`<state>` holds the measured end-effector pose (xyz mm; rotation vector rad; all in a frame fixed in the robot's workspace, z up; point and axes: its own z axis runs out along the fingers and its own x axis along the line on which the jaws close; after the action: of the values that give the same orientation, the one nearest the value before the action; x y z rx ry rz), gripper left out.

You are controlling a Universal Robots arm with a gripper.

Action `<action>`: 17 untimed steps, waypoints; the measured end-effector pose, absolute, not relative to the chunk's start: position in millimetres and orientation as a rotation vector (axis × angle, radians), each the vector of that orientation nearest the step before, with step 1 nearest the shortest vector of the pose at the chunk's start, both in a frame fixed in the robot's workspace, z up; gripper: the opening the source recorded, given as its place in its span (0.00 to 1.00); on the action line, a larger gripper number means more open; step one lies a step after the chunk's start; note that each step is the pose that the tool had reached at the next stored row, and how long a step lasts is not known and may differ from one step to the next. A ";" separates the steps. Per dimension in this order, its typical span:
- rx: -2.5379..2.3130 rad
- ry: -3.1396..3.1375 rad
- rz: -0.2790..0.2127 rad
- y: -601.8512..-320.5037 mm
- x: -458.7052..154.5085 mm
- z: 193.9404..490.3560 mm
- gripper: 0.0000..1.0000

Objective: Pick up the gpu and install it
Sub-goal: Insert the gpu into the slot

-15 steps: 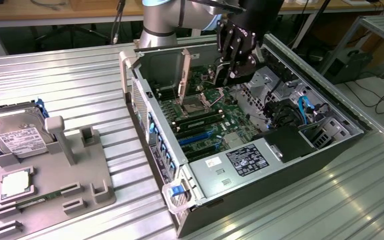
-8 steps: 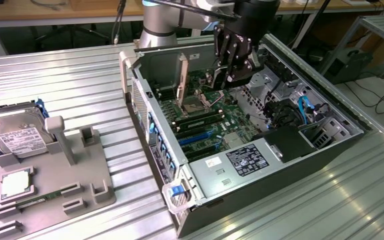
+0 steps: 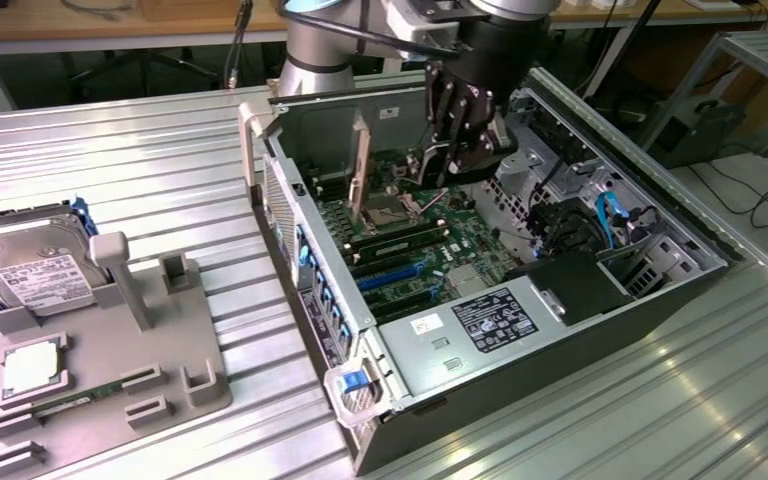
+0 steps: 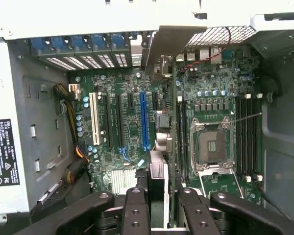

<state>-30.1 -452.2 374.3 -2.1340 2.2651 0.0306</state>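
My gripper (image 3: 462,140) hangs inside the open computer case (image 3: 624,330), above the motherboard (image 3: 418,250). It is shut on the gpu (image 4: 162,142), a thin dark card that the wrist view shows edge-on between the two black fingers (image 4: 136,210). The card's long silver-beige bracket (image 4: 174,41) points toward the case's rear slot openings. In the exterior view the bracket (image 3: 360,150) stands upright near the case's back wall. The card hovers between the blue expansion slot (image 4: 144,120) and the memory slots (image 4: 182,137); I cannot tell whether it touches the board.
A grey fixture tray (image 3: 157,350) at the exterior view's left carries a silver hard drive (image 3: 37,270), a square processor chip (image 3: 31,365) and a slim green memory stick (image 3: 64,405). Inside the case are the CPU socket (image 4: 213,147), a power supply (image 3: 498,320) and blue cables (image 3: 611,215).
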 end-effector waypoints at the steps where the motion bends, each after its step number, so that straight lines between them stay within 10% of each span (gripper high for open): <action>1: -2.134 2.265 0.031 -452.9 -30.3 373.7 0.28; 17: -2.215 2.196 0.031 -452.0 -30.4 352.3 0.28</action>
<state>-30.4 -452.0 352.3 -2.2152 2.1960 0.0305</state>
